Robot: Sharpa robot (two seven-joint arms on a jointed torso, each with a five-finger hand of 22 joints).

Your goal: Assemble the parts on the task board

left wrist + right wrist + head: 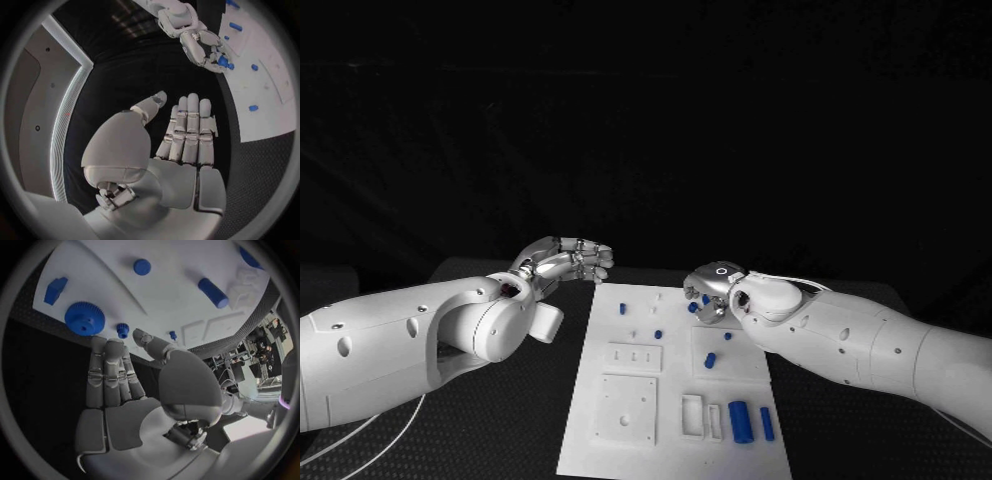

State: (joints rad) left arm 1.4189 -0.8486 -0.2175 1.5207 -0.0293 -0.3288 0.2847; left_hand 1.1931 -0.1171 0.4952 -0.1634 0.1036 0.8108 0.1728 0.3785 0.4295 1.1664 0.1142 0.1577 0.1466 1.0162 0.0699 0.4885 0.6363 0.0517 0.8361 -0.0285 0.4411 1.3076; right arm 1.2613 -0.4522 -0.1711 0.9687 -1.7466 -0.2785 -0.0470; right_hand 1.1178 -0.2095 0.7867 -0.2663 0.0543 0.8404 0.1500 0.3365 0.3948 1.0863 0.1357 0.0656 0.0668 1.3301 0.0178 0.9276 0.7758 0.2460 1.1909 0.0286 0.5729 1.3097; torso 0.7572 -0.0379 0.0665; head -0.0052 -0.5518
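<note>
The white task board (589, 455) lies in the middle of the black table with several small blue parts on it. My left hand (567, 262) hovers off the board's far left corner; in the left wrist view the hand (181, 145) has straight fingers, the thumb apart, and nothing in it. My right hand (711, 290) hangs over the board's far right part. Its fingers (106, 370) are stretched out and empty, their tips just short of a blue gear (84, 317) and a small blue peg (123, 330). The gear (694, 308) lies beside that hand.
Two long blue cylinders (740, 420) lie at the board's near right beside a white slotted block (692, 415). Raised white plates (626, 408) sit on its near left. A blue block (55, 290) and a blue cylinder (214, 292) lie on the board.
</note>
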